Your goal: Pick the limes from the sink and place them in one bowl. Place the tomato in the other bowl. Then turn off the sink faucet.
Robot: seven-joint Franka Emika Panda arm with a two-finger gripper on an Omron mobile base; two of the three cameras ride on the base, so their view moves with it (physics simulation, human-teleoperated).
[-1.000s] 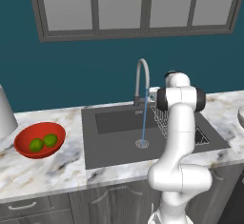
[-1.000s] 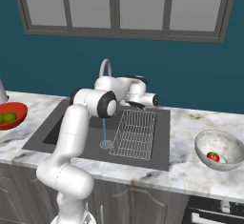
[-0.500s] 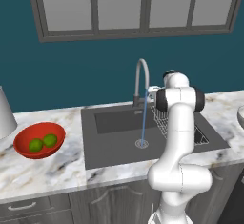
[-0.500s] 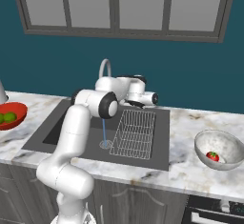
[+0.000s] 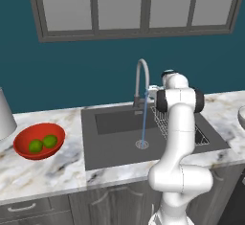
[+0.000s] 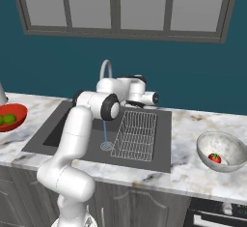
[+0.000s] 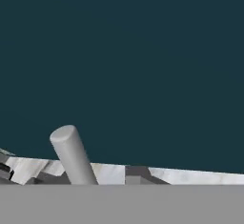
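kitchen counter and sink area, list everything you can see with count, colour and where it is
limes: two, yellow-green, in the red-orange bowl
red-orange bowl: one, on the counter left of the sink
tomato: one, red, in the grey-white bowl
grey-white bowl: one, on the counter right of the sink
sink: one, dark grey, set in the counter
wire rack: one, metal, in the sink's right part
faucet: one, silver, behind the sink
water stream: one, blue, falling from the spout to the drain
lever: one, grey rod, close to the hand camera
counter: pale marbled stone
window: grey-framed, on the teal wall
arm: one, white, reaching to the faucet; fingers shut
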